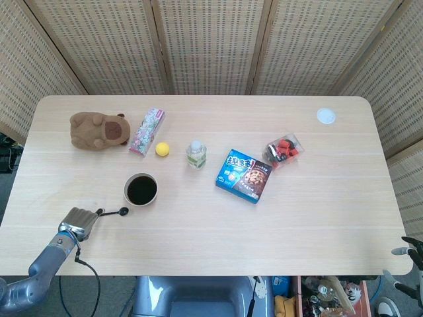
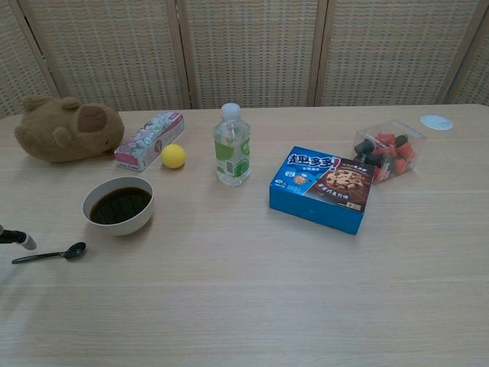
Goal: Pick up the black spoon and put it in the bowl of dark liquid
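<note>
The black spoon lies flat on the table, pointing left to right, with its scoop toward the white bowl of dark liquid. The bowl stands just right of and behind the spoon. My left hand hovers at the table's front left, just left of the spoon's handle. In the chest view only one fingertip shows at the left edge, above the handle and apart from it. The handle's end lies free. My right hand hangs off the table's front right corner, its fingers spread and holding nothing.
Behind the bowl are a brown plush animal, a pink packet, a yellow ball and a small water bottle. A blue biscuit box, a clear tub of red and black pieces and a white lid sit further right.
</note>
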